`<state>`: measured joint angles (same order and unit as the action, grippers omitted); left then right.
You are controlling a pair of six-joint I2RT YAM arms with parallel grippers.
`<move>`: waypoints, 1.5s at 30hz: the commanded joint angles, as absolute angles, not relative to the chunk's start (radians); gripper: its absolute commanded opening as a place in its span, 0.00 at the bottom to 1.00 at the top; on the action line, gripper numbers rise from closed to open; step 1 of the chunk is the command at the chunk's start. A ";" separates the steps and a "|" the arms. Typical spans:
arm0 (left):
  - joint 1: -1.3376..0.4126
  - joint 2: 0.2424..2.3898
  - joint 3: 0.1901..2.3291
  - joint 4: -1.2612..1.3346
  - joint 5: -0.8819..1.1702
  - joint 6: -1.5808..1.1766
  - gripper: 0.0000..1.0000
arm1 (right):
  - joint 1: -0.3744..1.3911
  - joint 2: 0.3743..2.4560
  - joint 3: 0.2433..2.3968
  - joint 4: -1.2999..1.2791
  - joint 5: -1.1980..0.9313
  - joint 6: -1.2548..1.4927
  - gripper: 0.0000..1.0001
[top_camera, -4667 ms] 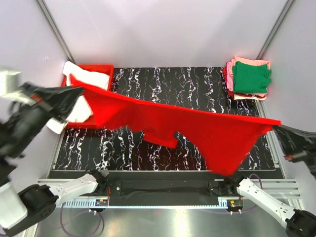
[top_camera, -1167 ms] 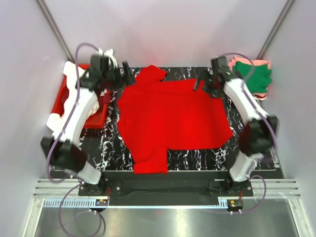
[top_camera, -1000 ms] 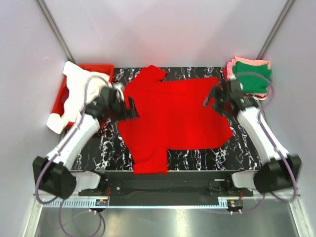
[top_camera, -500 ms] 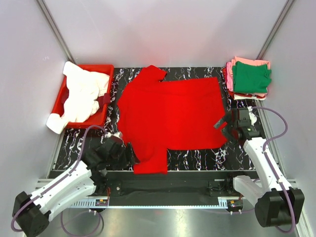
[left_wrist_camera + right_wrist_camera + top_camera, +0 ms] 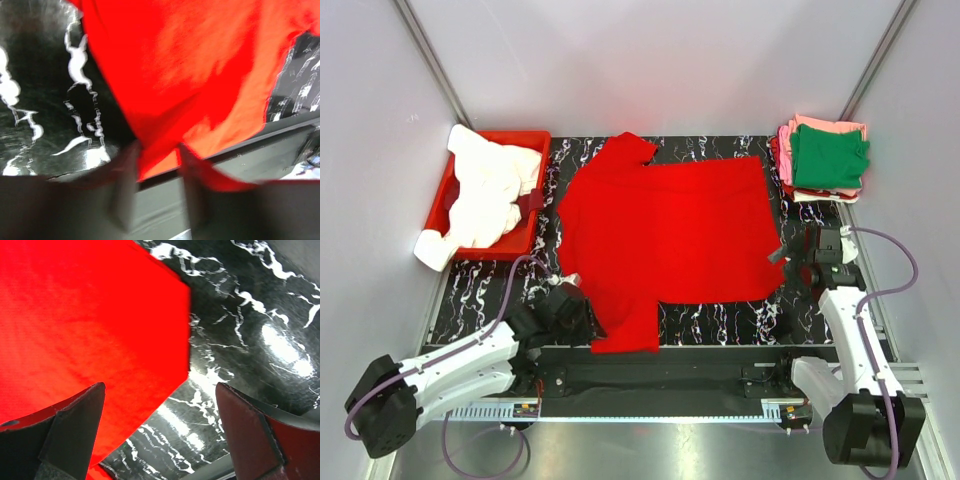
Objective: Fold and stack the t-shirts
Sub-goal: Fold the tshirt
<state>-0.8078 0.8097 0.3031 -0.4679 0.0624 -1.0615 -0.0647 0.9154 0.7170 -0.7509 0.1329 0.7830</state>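
Folded stack (image 5: 828, 160) done; red t-shirt (image 5: 670, 225) lies flat, unfolded; white shirts (image 5: 485, 195) wait in bin (image 5: 510, 134). The left gripper (image 5: 157, 147) has its jaws astride the near sleeve, grip unclear; the right gripper (image 5: 160, 387) has its jaws spread.

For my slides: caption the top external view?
Red t-shirt spread flat on the marbled table; left gripper at its near sleeve, right gripper open at its corner.

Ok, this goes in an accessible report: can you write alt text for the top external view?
A red t-shirt lies spread flat on a black marbled table, with the left claw at its near-left sleeve and the right claw at its right edge. White shirts fill a red bin far left; a folded stack, green on top, sits far right.
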 commanded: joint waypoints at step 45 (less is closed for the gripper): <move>-0.821 0.778 0.390 -0.531 -0.021 -1.006 0.06 | -0.235 1.095 0.615 -0.560 -0.106 0.775 0.88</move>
